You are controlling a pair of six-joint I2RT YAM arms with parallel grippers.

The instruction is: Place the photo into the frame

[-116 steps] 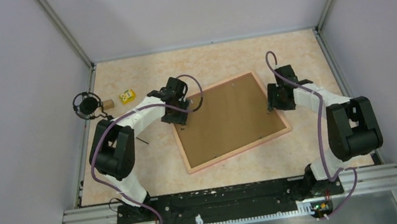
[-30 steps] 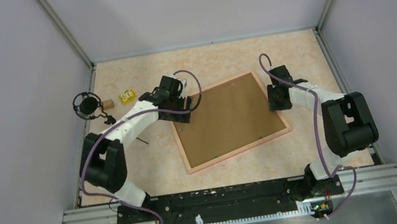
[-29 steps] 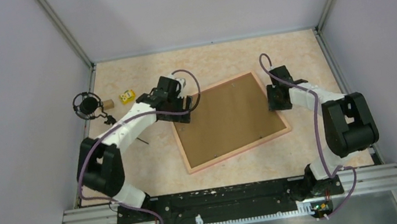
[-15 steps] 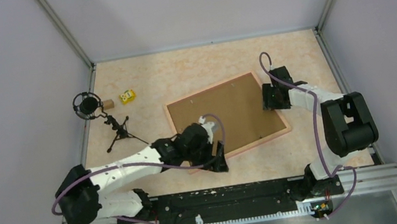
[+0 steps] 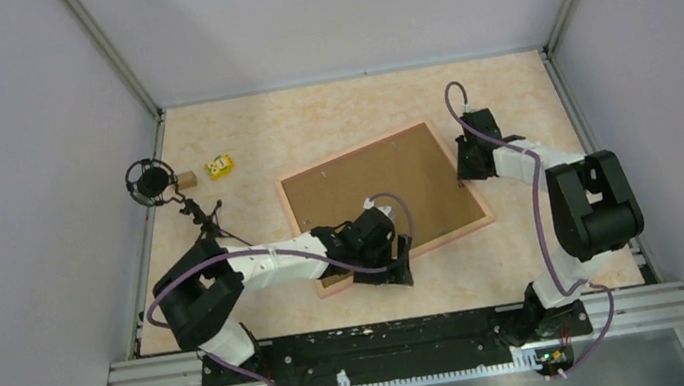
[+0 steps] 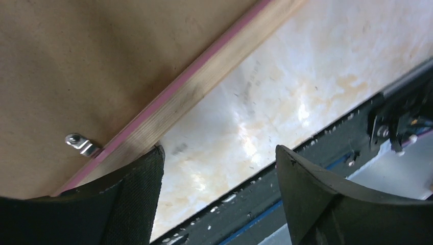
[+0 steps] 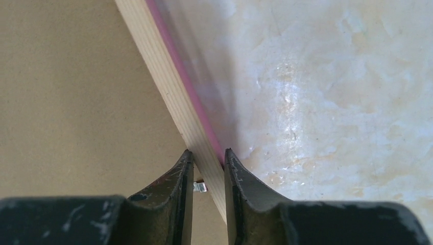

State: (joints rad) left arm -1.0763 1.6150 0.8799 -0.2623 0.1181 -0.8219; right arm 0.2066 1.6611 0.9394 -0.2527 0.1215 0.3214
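The salmon-pink frame (image 5: 455,235) lies face down on the table with the brown backing board (image 5: 376,178) filling it. The photo is hidden; no print shows in any view. My left gripper (image 5: 402,263) is open at the frame's near rail (image 6: 209,81). Its left finger (image 6: 138,194) sits at the rail's outer edge, and the other finger is over bare table. A metal clip (image 6: 81,144) holds the board (image 6: 102,61). My right gripper (image 5: 468,163) is shut on the frame's right rail (image 7: 166,87), one finger on each side (image 7: 208,155).
A black microphone on a small tripod (image 5: 152,182) stands at the far left, with a yellow cube (image 5: 219,166) and a small brown block (image 5: 187,179) beside it. The black mounting rail (image 5: 379,339) runs along the near edge, close to the left gripper.
My left arm has swung from the frame's far left corner to its near rail. The frame has shifted slightly to the left. The right gripper stays on the right rail.
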